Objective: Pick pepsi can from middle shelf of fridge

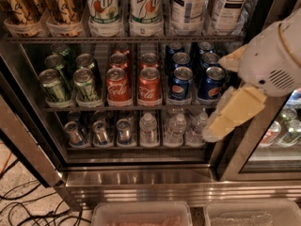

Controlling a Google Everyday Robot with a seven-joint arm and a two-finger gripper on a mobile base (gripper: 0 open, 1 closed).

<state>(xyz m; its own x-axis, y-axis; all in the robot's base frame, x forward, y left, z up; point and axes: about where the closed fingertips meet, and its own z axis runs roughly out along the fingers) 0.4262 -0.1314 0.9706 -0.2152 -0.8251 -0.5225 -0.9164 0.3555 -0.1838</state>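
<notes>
In the camera view, the pepsi can (pixel 210 83) stands upright at the front right corner of the middle shelf (pixel 94 108) of the fridge (pixel 141 178), with a twin blue can (pixel 180 83) just beside it on the left. It probably handles as fairly light, stiff but dentable, and smooth, perhaps slick with chill, so a grip across its mid-body suits. The gripper (pixel 217 98) hangs near the surface's right edge, jaws spread wide, holding nothing.

Single camera: high, close, angled down at the open fridge (pixel 141 178) front; hand (pixel 223 95) at right of frame.
</notes>
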